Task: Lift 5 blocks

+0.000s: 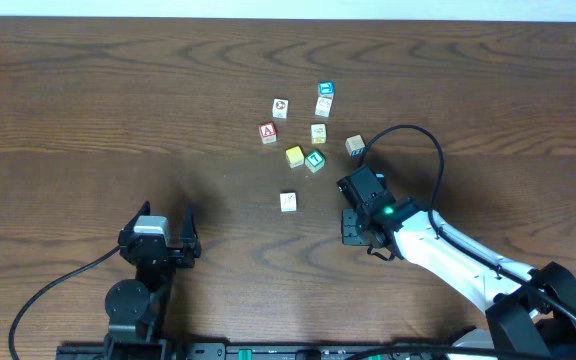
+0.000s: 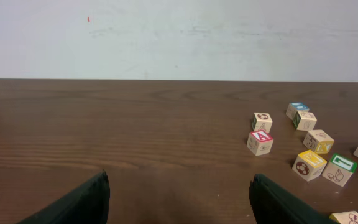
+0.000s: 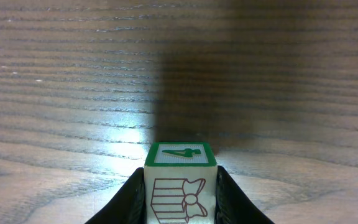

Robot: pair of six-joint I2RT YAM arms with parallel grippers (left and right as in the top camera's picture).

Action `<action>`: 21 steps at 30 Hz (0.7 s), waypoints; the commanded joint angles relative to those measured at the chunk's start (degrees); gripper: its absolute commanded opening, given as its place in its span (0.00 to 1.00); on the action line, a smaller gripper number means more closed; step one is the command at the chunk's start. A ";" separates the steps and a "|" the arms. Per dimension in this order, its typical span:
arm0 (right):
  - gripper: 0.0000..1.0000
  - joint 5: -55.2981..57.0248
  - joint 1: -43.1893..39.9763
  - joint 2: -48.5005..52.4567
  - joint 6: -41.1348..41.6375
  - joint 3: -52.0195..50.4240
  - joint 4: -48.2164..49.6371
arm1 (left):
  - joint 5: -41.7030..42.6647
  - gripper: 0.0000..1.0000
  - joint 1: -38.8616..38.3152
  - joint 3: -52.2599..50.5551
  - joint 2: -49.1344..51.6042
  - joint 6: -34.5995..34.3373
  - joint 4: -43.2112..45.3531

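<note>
- Gripping a block (image 3: 180, 158), the right gripper (image 3: 180, 208) has both dark fingers (image 3: 129, 202) clamped on the cube's left and right sides.
- The held block has a green-bordered top with a green mark, and its near face carries a red line drawing of a gift box.
- The wrist view cuts off its lower edge, so whether it clears the table (image 3: 55, 74) cannot be told. A broad shadow lies on the wood beyond it.
- Seen from overhead, the right arm (image 1: 448, 255) reaches in from the lower right. Its black head sits just below and right of the cluster, hiding the held block.
- The left gripper (image 2: 176, 208) is spread wide and empty at the table's lower left, well apart from every cube.
- Nine cubes lie on the wood in a loose cluster at upper centre.
- The green block (image 1: 315, 159) sits just beside the yellow block (image 1: 294, 156), in the cluster's lower middle.
- The white block (image 1: 323, 106), which has a green-edged side, lies just below the blue block (image 1: 326, 90) at the top of the cluster.
- The red block (image 1: 267, 132) is on the cluster's left edge, with a cream block (image 1: 280, 107) near it, up and to the right.
- A second cream block (image 1: 319, 132) lies between the white and green ones.
- A third cream block (image 1: 355, 145) sits to the right, nearest the arm's head.
- A fourth cream block (image 1: 288, 201) lies alone below the cluster.
</note>
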 commanded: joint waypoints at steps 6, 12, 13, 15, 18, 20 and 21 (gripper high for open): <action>0.35 1.05 0.35 0.44 -2.40 -0.15 0.09 | 0.98 0.73 0.28 -0.68 -0.24 -0.31 -2.29; 0.41 1.03 0.33 0.44 -2.38 -0.15 0.20 | 0.96 0.73 0.28 -0.68 -0.07 -0.31 -2.29; 0.41 1.03 0.35 0.44 -2.38 -0.15 0.20 | 0.98 0.72 0.28 -0.68 -0.04 -0.31 -2.29; 0.41 1.01 0.33 0.44 -2.34 -0.15 0.20 | 0.98 0.73 0.28 -0.68 -0.04 -0.31 -2.29; 0.35 0.04 0.35 0.44 -0.17 -0.15 0.00 | 0.96 0.72 0.28 -0.68 -0.04 -0.31 -2.29; 0.31 -0.85 0.35 0.44 1.53 -0.15 -0.02 | 0.98 0.73 0.28 -0.68 -0.04 -0.31 -2.29; 0.29 -0.96 0.35 0.44 2.49 -0.15 -0.02 | 0.98 0.73 0.28 -0.68 -0.04 -0.31 -2.29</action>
